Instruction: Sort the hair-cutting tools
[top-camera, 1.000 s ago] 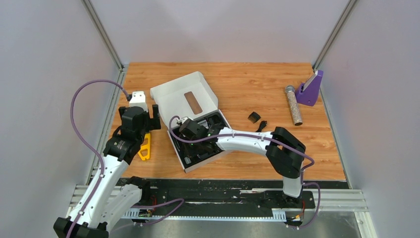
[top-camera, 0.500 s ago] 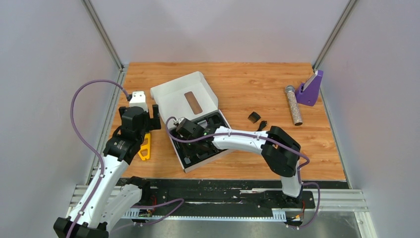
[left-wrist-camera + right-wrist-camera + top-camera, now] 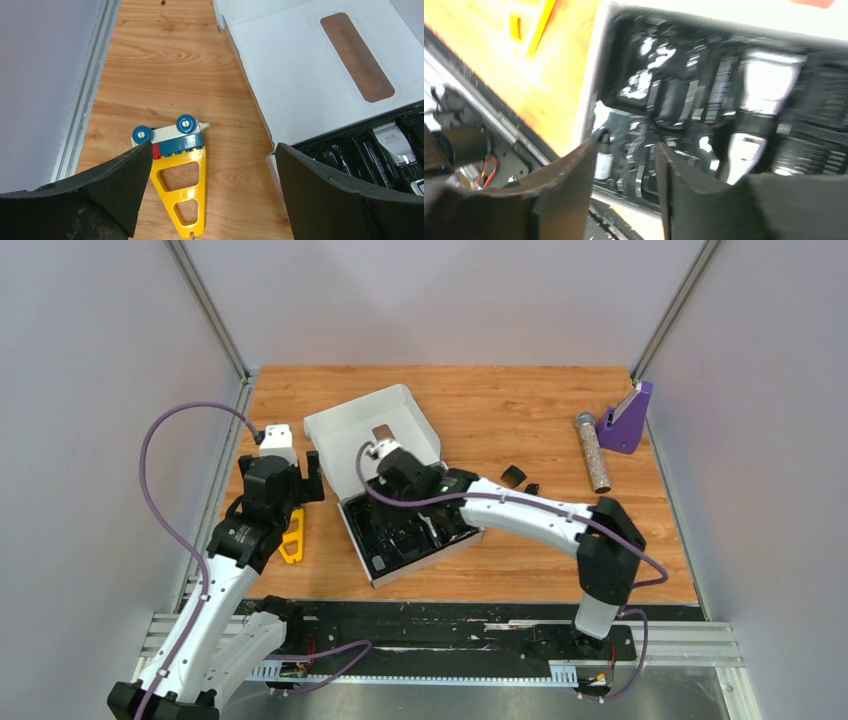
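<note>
The right gripper [image 3: 626,145] hangs over the black tray [image 3: 345,136] of the open box [image 3: 425,562], its jaws parted by a narrow gap with nothing between them. The left gripper [image 3: 212,150] is spread wide and empty above the yellow triangular piece [image 3: 182,195], a hard plastic frame with blue-wheeled bricks at its broad end, at 9 o'clock of the box. In the glossy moulded tray the clipper [image 3: 395,142] lies flat in its slot. Its long axis runs near to far, and its silver toothed blade head points toward the lid at roughly 11 o'clock. The white card lid [image 3: 345,445] lies open, with an oval window. At 3 o'clock of the box, on the wood-grain table [image 3: 560,550], sit the stubby comb guard [image 3: 513,477] and, just beside it, the cord [image 3: 531,489]. Farther, at 2 o'clock, the glittery cylinder [image 3: 594,453] lies near to far.
</note>
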### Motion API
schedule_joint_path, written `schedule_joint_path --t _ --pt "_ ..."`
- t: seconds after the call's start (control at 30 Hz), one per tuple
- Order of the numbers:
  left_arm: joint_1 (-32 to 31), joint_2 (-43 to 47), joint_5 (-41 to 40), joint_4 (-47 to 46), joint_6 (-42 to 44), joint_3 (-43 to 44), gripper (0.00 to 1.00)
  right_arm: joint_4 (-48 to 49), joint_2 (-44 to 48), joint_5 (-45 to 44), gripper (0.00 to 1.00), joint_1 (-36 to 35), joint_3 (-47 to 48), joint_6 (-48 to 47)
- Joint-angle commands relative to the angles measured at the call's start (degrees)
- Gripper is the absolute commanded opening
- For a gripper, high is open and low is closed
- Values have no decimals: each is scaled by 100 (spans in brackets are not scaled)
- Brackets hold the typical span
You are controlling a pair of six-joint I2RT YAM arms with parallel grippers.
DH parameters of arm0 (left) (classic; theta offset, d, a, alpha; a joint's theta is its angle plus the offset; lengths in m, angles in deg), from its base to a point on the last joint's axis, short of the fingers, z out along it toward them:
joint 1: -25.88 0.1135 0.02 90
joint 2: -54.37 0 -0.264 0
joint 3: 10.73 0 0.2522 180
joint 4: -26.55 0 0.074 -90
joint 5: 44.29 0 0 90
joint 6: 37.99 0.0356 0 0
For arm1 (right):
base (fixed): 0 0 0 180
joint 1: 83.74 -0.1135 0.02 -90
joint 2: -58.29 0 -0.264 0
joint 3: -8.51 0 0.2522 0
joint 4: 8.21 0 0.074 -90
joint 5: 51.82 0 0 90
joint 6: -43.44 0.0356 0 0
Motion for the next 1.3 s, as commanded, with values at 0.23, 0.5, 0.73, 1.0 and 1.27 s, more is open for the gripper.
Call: schedule_joint_path --t 0.23,0.5,0.73,1.0,1.27 --pt "36 93 0 -78 -95 152 100 -262 1997 -878 61 2428 -1604 28" --pt "38 46 9 -82 -62 159 100 -322 2218 -762 65 4054 -2322 134" --pt "51 7 29 -99 -43 166 100 -260 1681 -605 65 4593 -2377 263" --pt "89 -15 134 -105 -56 162 100 54 1052 -467 61 4695 -2499 345" --pt "97 -31 129 -120 -34 153 100 276 685 -496 51 4768 -2674 386"
